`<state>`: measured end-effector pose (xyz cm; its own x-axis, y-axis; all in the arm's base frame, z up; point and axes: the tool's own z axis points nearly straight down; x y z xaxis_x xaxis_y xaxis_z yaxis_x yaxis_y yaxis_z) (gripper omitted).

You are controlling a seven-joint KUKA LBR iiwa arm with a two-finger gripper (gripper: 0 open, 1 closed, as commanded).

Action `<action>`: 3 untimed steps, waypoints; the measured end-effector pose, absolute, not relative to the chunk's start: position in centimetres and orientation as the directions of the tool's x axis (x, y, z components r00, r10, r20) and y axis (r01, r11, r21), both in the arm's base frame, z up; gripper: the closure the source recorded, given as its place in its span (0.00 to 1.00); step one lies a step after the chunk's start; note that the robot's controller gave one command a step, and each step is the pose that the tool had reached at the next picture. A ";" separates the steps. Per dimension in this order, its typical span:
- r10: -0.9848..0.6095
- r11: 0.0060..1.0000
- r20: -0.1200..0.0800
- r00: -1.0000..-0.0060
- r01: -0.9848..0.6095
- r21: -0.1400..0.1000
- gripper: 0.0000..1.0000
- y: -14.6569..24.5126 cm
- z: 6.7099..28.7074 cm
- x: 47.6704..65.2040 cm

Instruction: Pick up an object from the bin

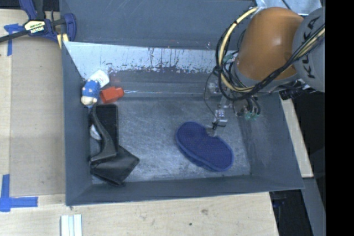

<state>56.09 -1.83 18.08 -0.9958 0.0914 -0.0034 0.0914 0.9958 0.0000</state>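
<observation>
Hangs with hand (219, 121) just over the upper right edge of blue pad (203, 147), flat on bin (166, 19) floor right of middle. Cannot tell how far open or whether anything gripped.

**Hidden and unclear parts of the bin scene**

The bin's (166, 8) far right corner is covered by the orange cover (268, 44). The arm (311, 58) is cut off at the right. A small white, blue and yellow thing (91, 88) cannot be identified.
</observation>
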 end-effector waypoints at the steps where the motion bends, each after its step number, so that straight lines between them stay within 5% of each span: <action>1: -0.117 0.993 0.007 -0.993 -0.117 0.000 0.00 -0.7 7.2 54.5; 2: -0.117 0.993 -0.009 -0.993 -0.117 -0.001 1.00 -0.7 7.6 55.0; 3: -0.116 0.993 -0.007 -0.993 -0.116 -0.001 0.00 -0.7 7.5 54.9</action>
